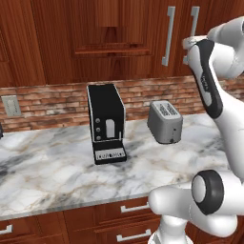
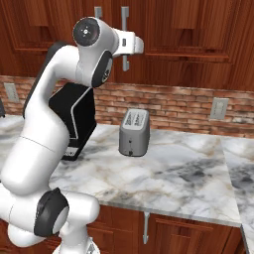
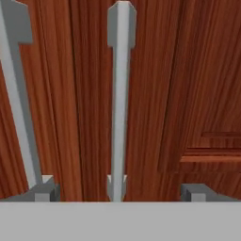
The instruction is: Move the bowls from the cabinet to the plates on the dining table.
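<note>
The cabinet (image 1: 119, 28) is dark red-brown wood on the wall above the counter, and its panelled doors are shut. The bowls are hidden. The plates and the dining table are out of view. My gripper (image 3: 120, 192) is open, a little short of the cabinet (image 3: 155, 94). One long silver bar handle (image 3: 118, 94) runs between my two fingertips (image 3: 44, 190), with nothing gripped. A second bar handle (image 3: 19, 103) stands to the left of it. In the base views my hand (image 2: 130, 43) is raised to the pair of handles (image 1: 167, 35) where the two doors meet.
Under the cabinet, on the marble counter (image 1: 57, 167), stand a black coffee machine (image 1: 106, 123) and a silver toaster (image 1: 165, 122). A brick backsplash (image 2: 188, 104) with wall outlets runs behind them. Drawers with short handles (image 1: 134, 208) sit below the counter's front edge.
</note>
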Available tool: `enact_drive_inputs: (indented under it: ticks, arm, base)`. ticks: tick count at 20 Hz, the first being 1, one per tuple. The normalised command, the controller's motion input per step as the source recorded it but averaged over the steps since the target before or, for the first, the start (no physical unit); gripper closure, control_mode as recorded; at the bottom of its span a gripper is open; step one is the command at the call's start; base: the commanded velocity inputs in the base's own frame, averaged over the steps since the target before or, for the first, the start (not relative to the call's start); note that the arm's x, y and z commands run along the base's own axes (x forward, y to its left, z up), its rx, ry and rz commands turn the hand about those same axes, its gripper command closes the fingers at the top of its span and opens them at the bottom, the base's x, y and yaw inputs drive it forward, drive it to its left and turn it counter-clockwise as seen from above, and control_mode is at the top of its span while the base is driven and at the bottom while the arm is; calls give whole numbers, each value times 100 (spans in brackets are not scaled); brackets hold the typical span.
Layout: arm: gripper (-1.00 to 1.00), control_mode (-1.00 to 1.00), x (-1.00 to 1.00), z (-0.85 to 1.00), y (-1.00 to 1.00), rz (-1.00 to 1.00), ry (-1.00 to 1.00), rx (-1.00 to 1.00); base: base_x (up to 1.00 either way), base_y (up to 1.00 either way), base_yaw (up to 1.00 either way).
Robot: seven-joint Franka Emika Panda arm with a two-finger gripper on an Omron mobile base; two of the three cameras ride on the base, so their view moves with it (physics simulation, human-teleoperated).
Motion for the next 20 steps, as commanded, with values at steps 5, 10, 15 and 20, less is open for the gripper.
enact_drive_inputs:
  ticks: [5, 10, 15, 20]
  arm:
    - [-100, -100, 55, 0, 0, 0, 0, 0]
    - [-100, -100, 43, 0, 0, 0, 0, 0]
    - [-100, -100, 45, 0, 0, 0, 0, 0]
    - [-100, -100, 49, 0, 0, 0, 0, 0]
  base:
    - [0, 0, 0]
    - [0, 0, 0]
    - [0, 0, 0]
    - [0, 0, 0]
